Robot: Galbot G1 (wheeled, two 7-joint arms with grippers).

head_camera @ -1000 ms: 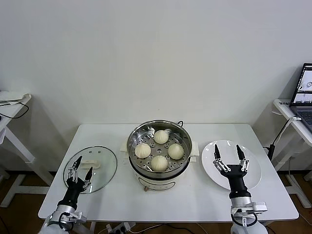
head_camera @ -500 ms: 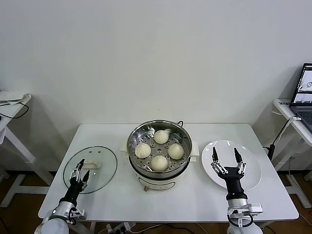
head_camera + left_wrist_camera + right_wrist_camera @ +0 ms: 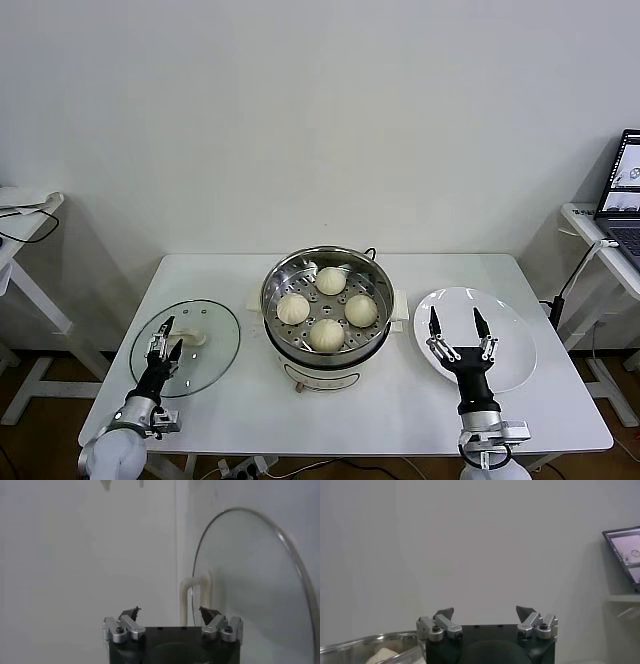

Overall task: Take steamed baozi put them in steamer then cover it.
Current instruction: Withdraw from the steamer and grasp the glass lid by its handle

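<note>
Several cream-white baozi (image 3: 327, 334) sit on the perforated tray of the shiny steamer (image 3: 283, 273) in the middle of the table; its rim (image 3: 365, 644) and one bun (image 3: 382, 656) show in the right wrist view. The round glass lid (image 3: 210, 345) lies flat on the table to the steamer's left, and its white handle (image 3: 196, 594) shows in the left wrist view. My left gripper (image 3: 165, 338) stands open over the lid, beside its handle, empty (image 3: 170, 613). My right gripper (image 3: 454, 329) stands open above the white plate (image 3: 510, 345), empty (image 3: 485, 612).
The white table (image 3: 400, 405) ends just in front of both grippers. A side table with a laptop (image 3: 625, 190) stands at the far right, another small table (image 3: 25, 215) at the far left. A black cord (image 3: 367, 252) runs out behind the steamer.
Both arms have moved lower; the right gripper moved slightly left over the plate. Both stayed open. The baozi and lid have not moved.
</note>
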